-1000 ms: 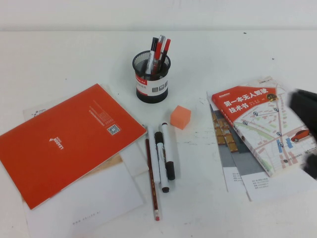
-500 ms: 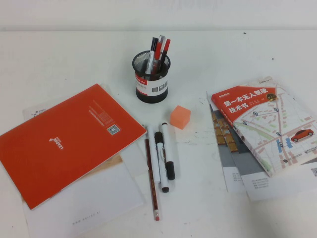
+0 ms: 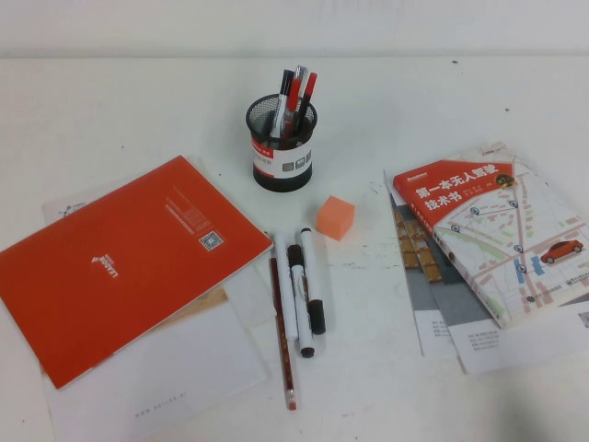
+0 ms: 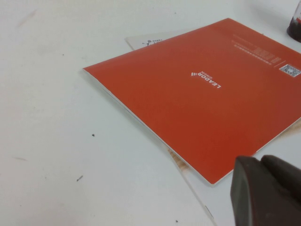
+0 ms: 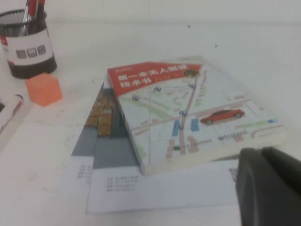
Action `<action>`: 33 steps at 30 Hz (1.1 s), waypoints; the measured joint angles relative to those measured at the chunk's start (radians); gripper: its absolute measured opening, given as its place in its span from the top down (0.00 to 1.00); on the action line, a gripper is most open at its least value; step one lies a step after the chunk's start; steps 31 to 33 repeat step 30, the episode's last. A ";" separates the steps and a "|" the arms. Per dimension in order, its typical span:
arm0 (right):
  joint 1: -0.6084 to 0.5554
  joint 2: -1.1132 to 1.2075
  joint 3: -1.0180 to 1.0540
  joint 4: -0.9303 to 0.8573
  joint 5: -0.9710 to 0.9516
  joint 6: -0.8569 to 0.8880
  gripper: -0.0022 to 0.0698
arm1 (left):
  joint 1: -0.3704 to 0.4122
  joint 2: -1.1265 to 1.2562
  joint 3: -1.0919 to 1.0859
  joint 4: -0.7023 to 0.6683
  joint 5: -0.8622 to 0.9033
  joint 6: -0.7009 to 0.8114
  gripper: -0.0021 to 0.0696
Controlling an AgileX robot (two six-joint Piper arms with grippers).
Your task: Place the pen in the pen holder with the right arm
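Note:
A black mesh pen holder (image 3: 282, 147) with several pens in it stands at the back middle of the table; it also shows in the right wrist view (image 5: 27, 44). Three white markers and a dark red pencil (image 3: 282, 336) lie side by side in front of it. Neither gripper shows in the high view. My right gripper (image 5: 262, 155) is shut and empty, low over the papers near the map book (image 5: 188, 110). My left gripper (image 4: 260, 164) is shut and empty beside the orange notebook (image 4: 202, 94).
An orange cube (image 3: 335, 217) sits between the holder and the markers. The orange notebook (image 3: 120, 258) lies on white papers at the left. The map book (image 3: 492, 230) lies on sheets at the right.
One second ago my right arm showed as a dark blur at the high view's right edge over the book. It has since drawn back out of that view. Nothing on the table moved.

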 joint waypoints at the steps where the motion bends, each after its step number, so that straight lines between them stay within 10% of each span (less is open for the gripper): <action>1: 0.000 -0.020 0.000 -0.031 0.026 0.036 1.00 | 0.000 0.000 0.000 0.000 0.000 0.000 0.97; 33: 0.000 -0.070 0.001 -0.188 0.158 0.224 1.00 | 0.000 0.000 0.000 0.000 0.000 0.000 0.97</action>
